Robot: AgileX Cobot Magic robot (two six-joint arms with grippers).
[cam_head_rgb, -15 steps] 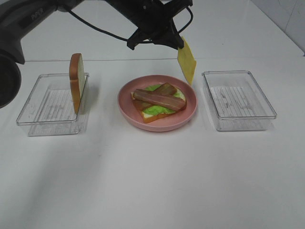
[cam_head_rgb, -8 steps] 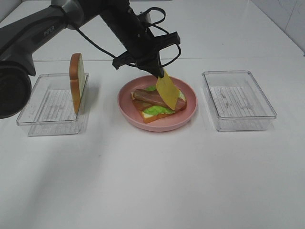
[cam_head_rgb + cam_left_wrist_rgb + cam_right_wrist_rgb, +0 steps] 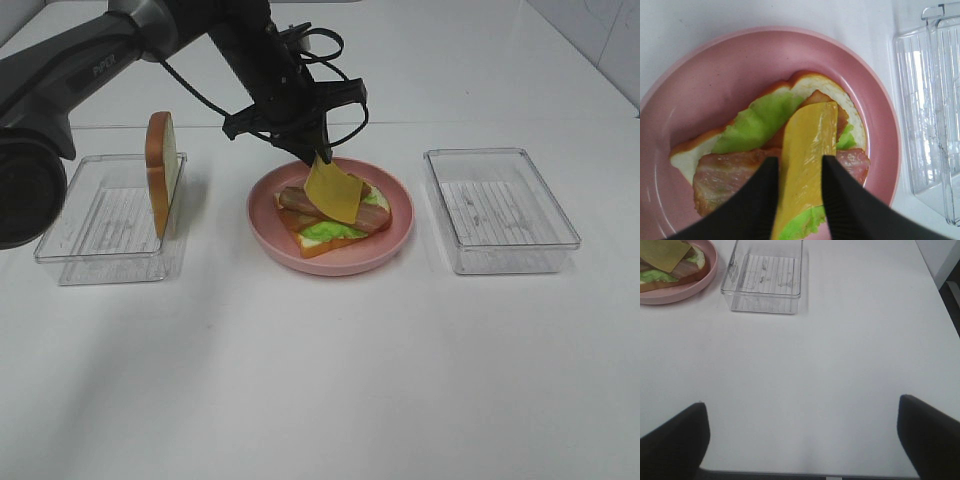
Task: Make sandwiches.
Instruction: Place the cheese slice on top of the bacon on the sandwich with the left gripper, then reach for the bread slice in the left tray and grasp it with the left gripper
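— That cheese slice [image 3: 333, 192] could end up crooked. It leans on the 2 bacon strips [image 3: 371, 211] with its top edge up between the fingers [image 3: 756, 200] of the left gripper [image 3: 316, 157], so if it slides off sideways it may hang over the bread [image 3: 322, 241] or land on the pink plate [image 3: 397, 240].

— Is the gripper holding it, then?

— The fingers sit close on either side of the slice, just about touching; I can't tell whether they pinch it or have let go. (The right gripper [image 3: 802, 437] is spread wide over bare table, holding nothing.)

— And the other bread slice [image 3: 160, 172]?

— Standing on edge in the left tray [image 3: 70, 238], well apart from the plate.
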